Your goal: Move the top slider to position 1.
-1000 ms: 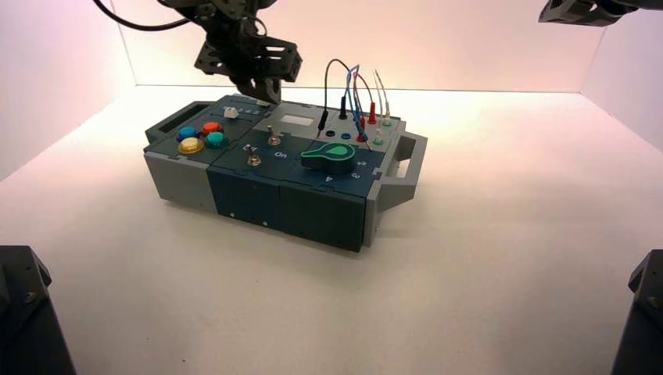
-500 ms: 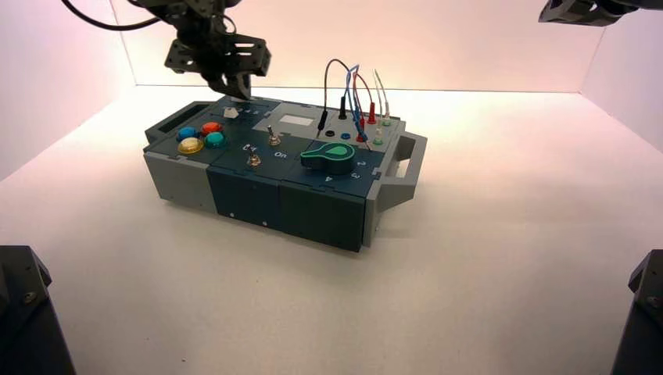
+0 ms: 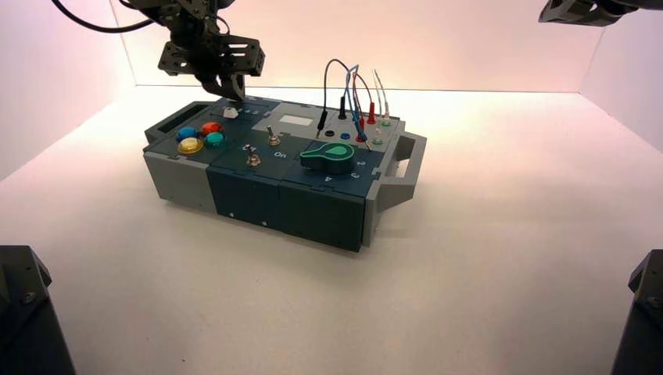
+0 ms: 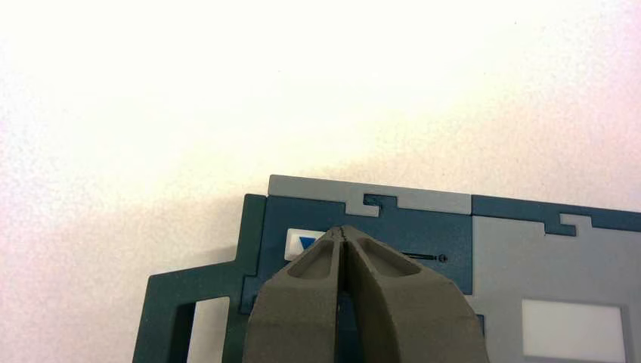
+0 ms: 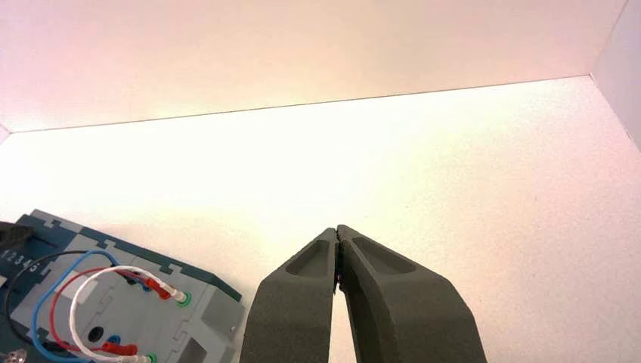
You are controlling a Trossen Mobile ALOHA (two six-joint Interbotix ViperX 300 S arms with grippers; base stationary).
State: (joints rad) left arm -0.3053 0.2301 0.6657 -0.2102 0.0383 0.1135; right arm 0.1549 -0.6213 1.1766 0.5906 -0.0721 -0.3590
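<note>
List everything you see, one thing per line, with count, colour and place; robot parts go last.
box with handles: one, grey and dark blue, on the table
round plastic buttons: four, blue, red, yellow, green, box's left part
small plastic slider knobs: two, white, box's far left part
metal toggle switches: two, silver, box's middle
teardrop-shaped dial: one, green, box's near right part
blank rectangular panel: one, white, box's far middle
thin plugged wires: several, black, blue, red, white, box's far right part
left end effector: one, black, at the far-left slider
right end effector: one, black, idle, far right
</note>
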